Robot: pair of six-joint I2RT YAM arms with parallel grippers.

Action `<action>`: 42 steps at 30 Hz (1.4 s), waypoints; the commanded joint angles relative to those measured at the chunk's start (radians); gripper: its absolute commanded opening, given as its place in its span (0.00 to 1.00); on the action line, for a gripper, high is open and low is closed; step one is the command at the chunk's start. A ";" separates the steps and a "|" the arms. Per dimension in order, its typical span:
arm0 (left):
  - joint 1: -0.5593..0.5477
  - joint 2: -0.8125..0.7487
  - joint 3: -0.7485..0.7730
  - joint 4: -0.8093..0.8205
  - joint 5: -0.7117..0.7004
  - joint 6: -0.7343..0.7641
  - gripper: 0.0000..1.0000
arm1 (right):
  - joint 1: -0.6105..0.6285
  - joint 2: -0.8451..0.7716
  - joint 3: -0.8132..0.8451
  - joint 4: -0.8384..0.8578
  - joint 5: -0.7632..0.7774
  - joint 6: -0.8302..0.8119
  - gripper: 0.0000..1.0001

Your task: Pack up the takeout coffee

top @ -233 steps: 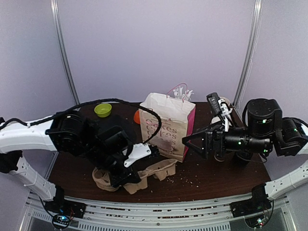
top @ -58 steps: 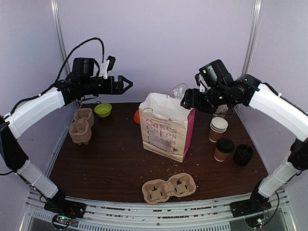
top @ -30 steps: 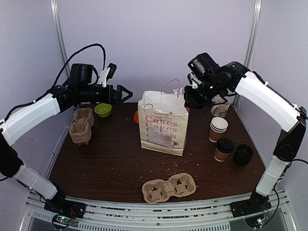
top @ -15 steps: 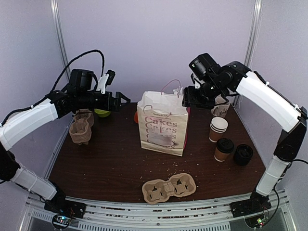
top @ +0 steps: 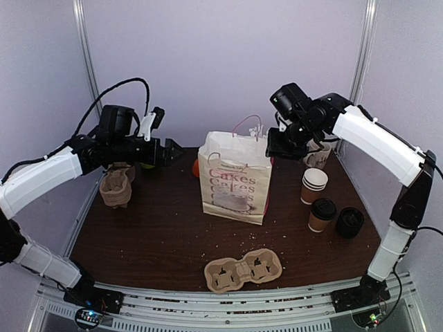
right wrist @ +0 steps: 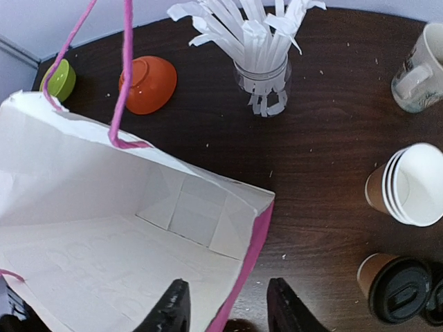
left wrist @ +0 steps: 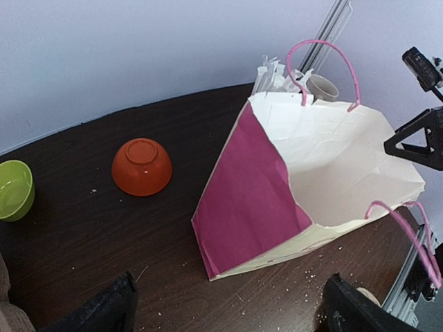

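Lidded takeout coffee (top: pixel 322 213) near paper bag (top: pixel 234 183), right pincer (right wrist: pixel 227 299) parted — astride rim

Table (top: pixel 173 228): dark brown wood, crumbs (left wrist: pixel 309 274) scattered. Wall (top: pixel 221 62): plain pale lilac, 9 through 3 o'clock. Slanted metal pole (top: pixel 93 76) at 11 o'clock, second pole (top: pixel 358 69) at 1 o'clock. Slotted metal rail (top: pixel 221 304) along 6 o'clock edge. Light soft, even.

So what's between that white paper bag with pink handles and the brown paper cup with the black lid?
Nothing: only bare dark tabletop with a few crumbs separates the white paper bag from the black-lidded brown cup, clearest in the top view.
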 commanded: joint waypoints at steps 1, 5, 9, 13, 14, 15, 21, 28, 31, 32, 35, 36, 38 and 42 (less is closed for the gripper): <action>-0.001 -0.023 -0.015 0.034 -0.002 -0.004 0.97 | -0.008 0.027 -0.008 -0.010 -0.005 -0.014 0.34; -0.001 -0.036 -0.014 0.032 -0.008 -0.004 0.96 | -0.004 0.024 0.010 -0.012 -0.015 -0.014 0.19; -0.001 -0.059 -0.013 0.020 -0.023 -0.008 0.96 | 0.007 0.010 0.021 -0.012 -0.022 -0.013 0.10; -0.001 -0.079 -0.013 0.009 -0.038 -0.017 0.96 | 0.026 0.013 0.064 -0.037 -0.020 -0.021 0.02; -0.001 -0.083 -0.013 0.006 -0.041 -0.020 0.96 | 0.032 0.018 0.082 -0.047 -0.015 -0.026 0.00; -0.001 -0.087 -0.013 0.003 -0.044 -0.023 0.96 | 0.039 0.021 0.105 -0.058 -0.009 -0.032 0.00; -0.001 -0.127 -0.014 -0.007 -0.062 -0.050 0.96 | 0.095 0.045 0.207 -0.046 -0.004 -0.077 0.00; -0.002 -0.161 0.015 -0.071 -0.023 -0.020 0.96 | 0.154 0.098 0.241 0.005 -0.003 -0.150 0.00; -0.002 -0.185 0.023 -0.102 0.035 0.023 0.96 | 0.165 0.129 0.273 0.019 -0.022 -0.176 0.00; -0.003 -0.195 0.026 -0.116 0.057 0.040 0.96 | 0.167 0.140 0.286 0.022 -0.028 -0.182 0.00; -0.029 -0.217 0.021 -0.140 0.092 0.111 0.97 | 0.167 0.174 0.333 0.022 -0.054 -0.199 0.00; -0.043 -0.217 0.022 -0.152 0.089 0.136 0.97 | 0.169 0.186 0.348 0.017 -0.061 -0.204 0.00; -0.074 -0.203 0.032 -0.178 0.054 0.177 0.97 | 0.170 0.201 0.367 0.009 -0.071 -0.212 0.00; -0.085 -0.150 0.079 -0.230 -0.039 0.213 0.97 | 0.170 0.205 0.368 0.005 -0.079 -0.225 0.00</action>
